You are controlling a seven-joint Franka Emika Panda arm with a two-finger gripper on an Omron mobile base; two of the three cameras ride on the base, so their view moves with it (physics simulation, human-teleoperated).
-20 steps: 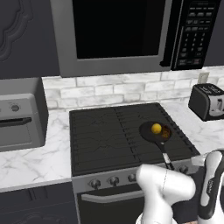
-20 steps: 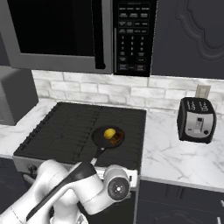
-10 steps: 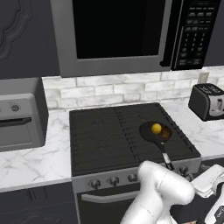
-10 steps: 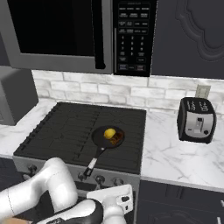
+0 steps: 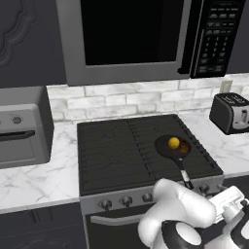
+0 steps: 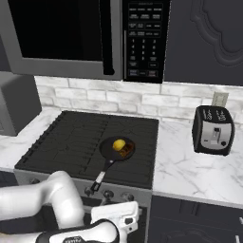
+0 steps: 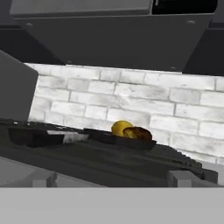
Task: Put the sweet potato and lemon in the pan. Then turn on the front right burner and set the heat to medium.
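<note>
The small black pan (image 5: 163, 147) rests on the front right burner (image 5: 197, 165) of the black cooktop, its long handle pointing toward the stove's front edge. The yellow lemon (image 5: 173, 142) and the reddish-brown sweet potato (image 5: 185, 146) lie side by side in it. The right base view also has the pan (image 6: 107, 150), lemon (image 6: 118, 144) and sweet potato (image 6: 126, 151). My gripper (image 5: 227, 202) hangs low in front of the stove, below counter height, its open fingers showing at the bottom of the hand view. From the hand view, level with the grates, the lemon (image 7: 120, 127) and sweet potato (image 7: 138, 133) show above the pan rim (image 7: 114, 140).
A row of knobs (image 5: 126, 200) runs along the stove front beside my arm. A dark toaster (image 6: 213, 129) stands on the marble counter at the right, a grey toaster oven (image 5: 22, 127) at the left. The microwave (image 5: 141, 36) hangs above the cooktop.
The arm has folded down and the hand has dropped from beside the stove's front right corner to a spot low in front of the knobs. Pan, lemon and sweet potato stayed put.
</note>
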